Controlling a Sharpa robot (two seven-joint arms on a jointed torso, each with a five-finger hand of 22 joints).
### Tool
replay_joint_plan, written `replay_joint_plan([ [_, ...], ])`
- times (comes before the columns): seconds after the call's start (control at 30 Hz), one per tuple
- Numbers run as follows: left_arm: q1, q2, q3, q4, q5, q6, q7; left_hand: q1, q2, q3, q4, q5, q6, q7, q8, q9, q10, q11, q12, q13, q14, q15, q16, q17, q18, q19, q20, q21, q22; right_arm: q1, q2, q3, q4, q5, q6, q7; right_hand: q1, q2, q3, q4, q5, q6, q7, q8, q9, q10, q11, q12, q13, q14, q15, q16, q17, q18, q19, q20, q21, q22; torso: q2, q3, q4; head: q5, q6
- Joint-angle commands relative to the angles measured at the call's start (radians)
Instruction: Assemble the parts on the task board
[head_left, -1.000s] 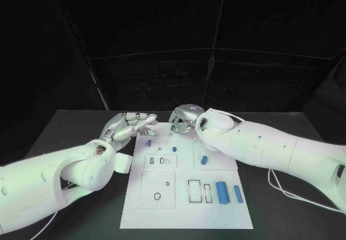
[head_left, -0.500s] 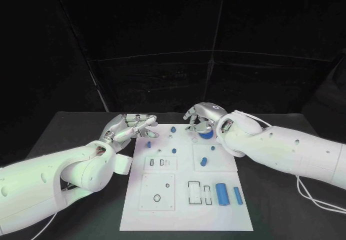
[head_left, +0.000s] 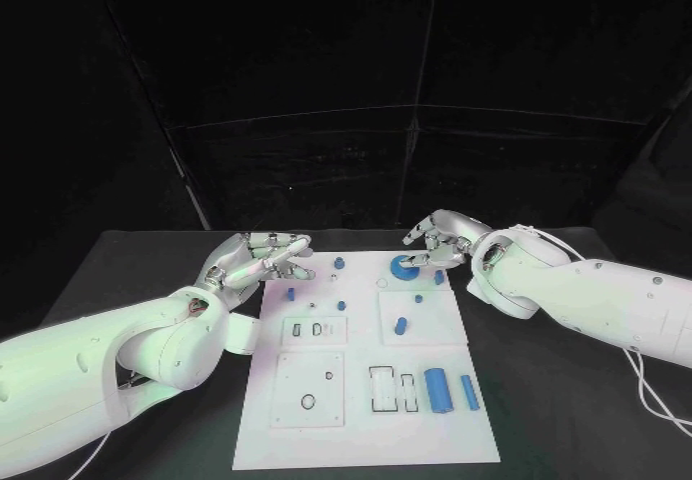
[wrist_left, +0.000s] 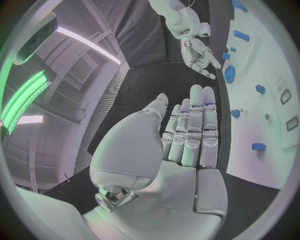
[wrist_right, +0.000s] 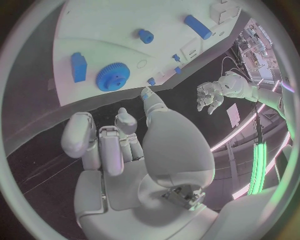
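The task board (head_left: 361, 420) lies mid-table with blue parts spread over it. The right hand (head_left: 440, 240) hovers empty, fingers loosely curled, just right of the blue gear (head_left: 405, 268) at the far end, probably about to grasp a part. The left hand (head_left: 260, 257) waits unladen, fingers extended, off the board's far-left corner.

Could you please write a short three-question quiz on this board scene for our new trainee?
1. True or false: the right hand is holding the blue gear.
2. The left hand is: A) over the middle of the task board, B) over the black table beside the board's far left corner, C) gripping a part.
3. Fill in: at the board's near right, the two blue cylinders lie ____ each other.

Key:
1. False; the gear lies on the board and the hand holds nothing.
2. B.
3. Beside.
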Motion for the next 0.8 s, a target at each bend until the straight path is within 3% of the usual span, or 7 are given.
replay_joint_plan([
  [0.03,0.001,0.003,0.001,-0.003,0.003,0.021,0.010,0.006,0.005,0.001,-0.006,0.002,0.000,0.005,-0.004,-0.001,0.002,0.005,-0.003,-0.001,-0.005,-0.001,-0.006,0.001,0.003,0.002,0.002,-0.005,-0.002,0.002,0.005,0.000,-0.006,-0.008,0.073,-0.063,0.023,-0.008,-0.017,0.013,0.004,-0.012,0.002,0.007,-0.001,0.010,0.003,0.037,0.047,0.075,0.010,0.013,0.096,-0.016,0.013,0.001,0.013,0.023,0.001,-0.0003,0.0038,-0.005,-0.003],
  [0.3,0.001,0.009,0.001,-0.011,0.003,0.025,0.011,0.006,0.006,0.002,-0.007,0.002,0.000,0.005,-0.004,-0.001,0.003,0.005,-0.004,-0.001,-0.005,-0.001,-0.006,0.001,0.003,0.002,0.002,-0.005,-0.002,0.001,0.033,0.000,-0.034,-0.058,0.108,-0.129,0.068,0.003,-0.024,0.021,0.027,-0.030,0.007,0.015,-0.002,0.022,0.008,0.078,0.102,0.078,0.014,0.024,0.121,-0.024,0.030,0.007,0.039,0.068,0.001,-0.0010,0.0043,-0.008,-0.009],
  [0.8,0.001,0.011,0.001,-0.016,0.003,0.025,0.011,0.006,0.006,0.002,-0.007,0.002,0.001,0.005,-0.004,-0.001,0.003,0.005,-0.004,-0.001,-0.005,-0.001,-0.006,0.002,0.003,0.002,0.002,-0.006,-0.002,0.001,0.061,0.000,-0.063,-0.079,0.139,-0.155,0.102,0.022,-0.019,0.012,0.028,-0.027,0.006,0.028,0.001,0.037,0.008,0.106,0.140,0.080,0.015,0.030,0.136,-0.027,0.036,0.008,0.049,0.084,0.001,-0.0026,0.0041,-0.010,-0.013],
])
